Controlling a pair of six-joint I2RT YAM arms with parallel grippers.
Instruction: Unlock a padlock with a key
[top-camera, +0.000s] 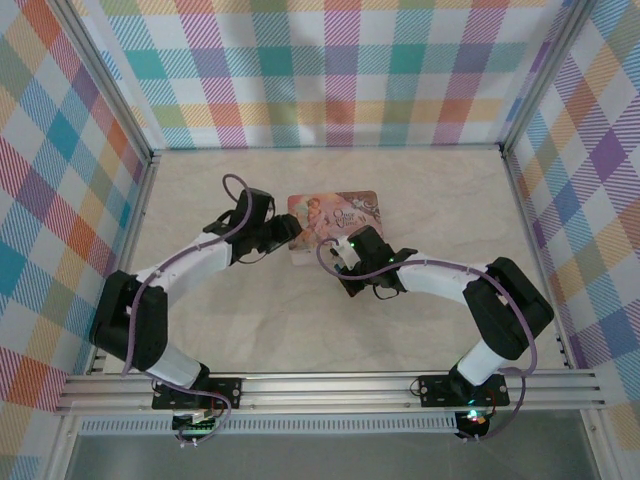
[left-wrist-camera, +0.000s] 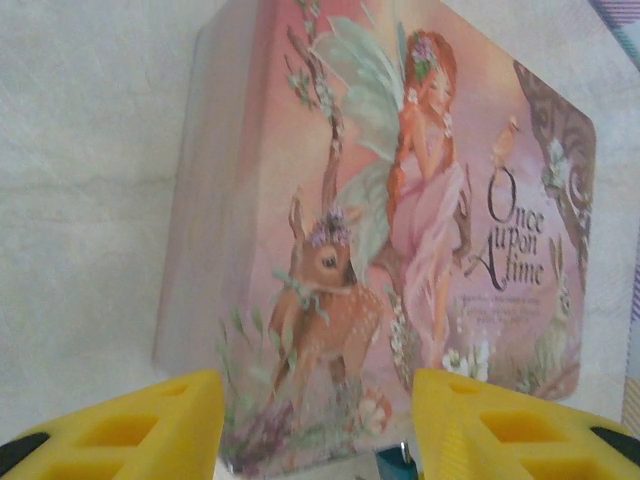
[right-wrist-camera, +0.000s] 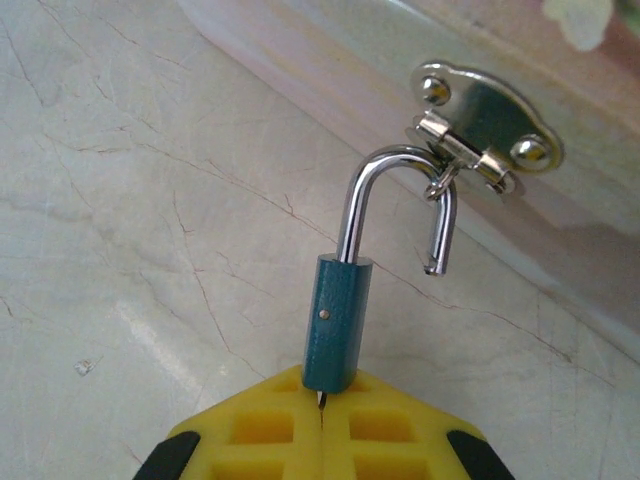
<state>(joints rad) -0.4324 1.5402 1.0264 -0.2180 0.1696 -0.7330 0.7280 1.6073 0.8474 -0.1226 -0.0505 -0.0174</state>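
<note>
Padlock (right-wrist-camera: 335, 325) hangs by its shackle (right-wrist-camera: 385, 165) from the hasp (right-wrist-camera: 480, 125) on the side of a pink fairy box (left-wrist-camera: 400, 250). The shackle is sprung, its short leg free of the teal body. Right hand (right-wrist-camera: 322, 400) is closed on the key in the body's lower end, its yellow fingers meeting below it, just above the tabletop (right-wrist-camera: 120, 200). Left hand (left-wrist-camera: 318, 400) is open, its fingers spread over the near edge of the box lid.
</note>
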